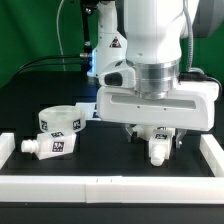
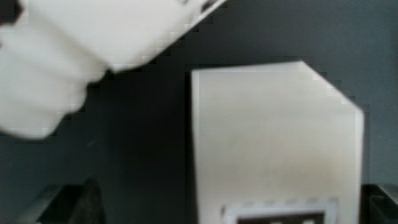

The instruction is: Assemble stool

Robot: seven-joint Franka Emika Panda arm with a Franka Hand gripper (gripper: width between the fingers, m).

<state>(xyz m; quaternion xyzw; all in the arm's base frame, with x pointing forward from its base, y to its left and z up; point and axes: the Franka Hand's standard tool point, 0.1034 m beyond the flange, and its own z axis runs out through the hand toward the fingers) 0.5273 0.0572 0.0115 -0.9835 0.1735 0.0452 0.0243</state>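
Here I have the fingers [image 2: 68,208] spread wide and empty above a stool leg [image 1: 158,150] lying near the table's [image 1: 95,160] front edge, which I take for lining up a grasp. The round seat [image 1: 62,120] and a second leg [image 1: 48,146] lie close together toward the exterior view's left. The front rail [image 1: 110,185] runs near the leg, so room is tight there and open toward the seat.

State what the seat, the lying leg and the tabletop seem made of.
The seat: likely white plastic, smooth and matte, with an even, moulded-looking wall and a printed tag on it. The leg: same white plastic look, with a stubby moulded nub. The table: black, matte, no glare; cloth or coated board, cannot tell.
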